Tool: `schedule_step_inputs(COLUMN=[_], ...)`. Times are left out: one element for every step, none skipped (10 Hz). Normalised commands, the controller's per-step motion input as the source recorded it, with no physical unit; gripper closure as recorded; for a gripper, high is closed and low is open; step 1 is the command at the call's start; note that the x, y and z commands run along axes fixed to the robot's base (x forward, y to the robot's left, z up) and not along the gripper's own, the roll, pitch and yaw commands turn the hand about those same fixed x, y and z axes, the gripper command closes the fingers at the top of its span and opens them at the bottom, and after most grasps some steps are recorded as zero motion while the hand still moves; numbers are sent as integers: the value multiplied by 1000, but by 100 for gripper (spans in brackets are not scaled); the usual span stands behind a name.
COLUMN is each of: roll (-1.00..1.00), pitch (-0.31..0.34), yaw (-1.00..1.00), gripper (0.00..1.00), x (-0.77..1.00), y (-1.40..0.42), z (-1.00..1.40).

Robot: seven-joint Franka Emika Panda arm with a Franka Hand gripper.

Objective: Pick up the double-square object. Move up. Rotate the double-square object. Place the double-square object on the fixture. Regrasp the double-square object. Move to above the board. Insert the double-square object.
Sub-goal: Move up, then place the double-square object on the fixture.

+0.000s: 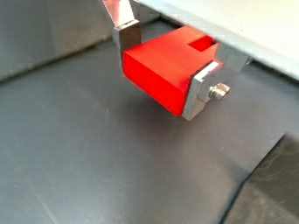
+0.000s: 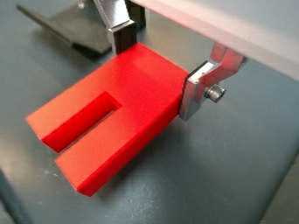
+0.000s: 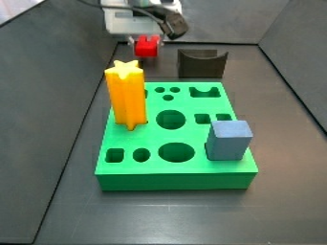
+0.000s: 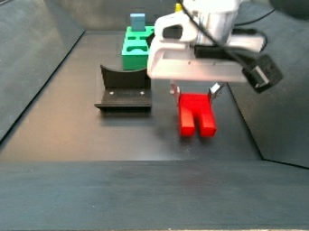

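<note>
So there's one green board (image 3: 153,165) on the dark table (image 3: 52,144), full of shaped holes: circles, squares, a few odd ones. Two pieces stand in it: one tall yellow-orange star prism (image 3: 124,93) at the corner nearest the end effector, and one grey-blue cube (image 3: 230,140) at the corner diagonally across from it.

Just past the board's far edge sits the one fixture (image 3: 200,63), dark grey with a curved notch in its top. In a side view (image 4: 123,91) it shows up as an L-shaped bracket on a base plate.

One end effector (image 4: 194,90) hangs beside the fixture, off the board. Its two fingers (image 2: 204,88) are pinching the one double-square object (image 2: 111,115), the glossy red block, at one end. The slot in its free end shows in a wrist view. In a side view the block (image 4: 197,114) lies low next to the fixture, not touching it.
</note>
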Motion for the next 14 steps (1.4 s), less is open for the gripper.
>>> schedule_step_inputs(roll=[33,51,0,8,20,32,48,53,62,70,80,86,93,95], pitch=[48,49,0,1,19,25,27,29,32,37,42,49,57,66], yaw=[-13,-16,0,-1,-10,-17,-22,-20,-16,-12,-9,-2,0,6], gripper=[100,100,100,100,100,100,100,100,100,100,100,100,100,100], x=[-19,-22,0,3,-9,-15,-22,-26,-32,-37,-33,-23,-15,-7], y=[5,4,0,0,2,4,6,6,7,9,9,8,8,8], z=[430,230,1000,1000,1000,1000,1000,1000,1000,1000,855,645,488,331])
